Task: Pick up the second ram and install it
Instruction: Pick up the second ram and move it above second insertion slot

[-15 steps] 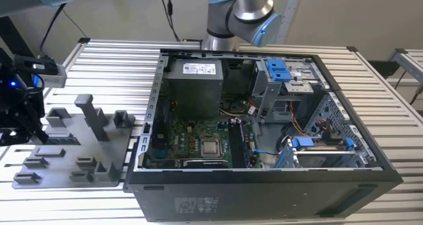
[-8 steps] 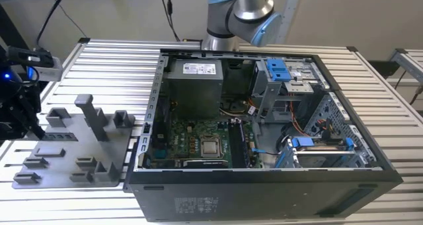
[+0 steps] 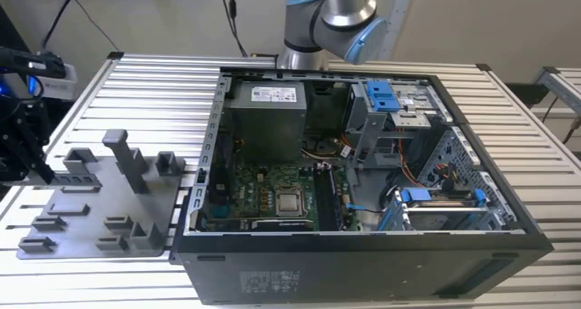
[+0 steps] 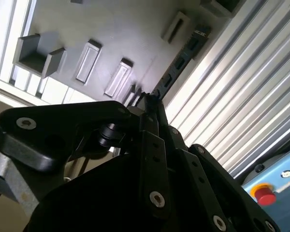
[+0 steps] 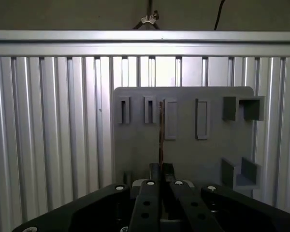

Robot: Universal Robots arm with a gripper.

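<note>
Caught nearest the lens in both wrist views: the black claw (image 5: pixel 161 168) (image 4: pixel 150 99), clenched on one end of the second ram (image 5: pixel 161 130) (image 4: pixel 181 60). Showed the stick edge-on as a thin dark strip in the first wrist view, jutting straight out from the fingertips. Showed it broadside in the second wrist view, dark, with black chips in a row along its length. Held it over the grey fixture plate (image 5: pixel 183 150), near the plate's row of narrow slots; impossible to judge any contact with the plate. Found that plate lying flat on the ribbed aluminium worktop (image 5: pixel 48 121), with upright posts and open pockets across its face. Placed just beside it, toward the exterior view's right, an open computer case (image 3: pixel 363 268), with the green motherboard (image 3: pixel 272 186) exposed on its floor and a grey power supply (image 3: pixel 265 118) behind that. Framed the robot arm (image 3: pixel 336 16) rising beyond the case. Glimpsed past the worktop's edge in the second wrist view: a red button (image 4: pixel 265 195).
</note>
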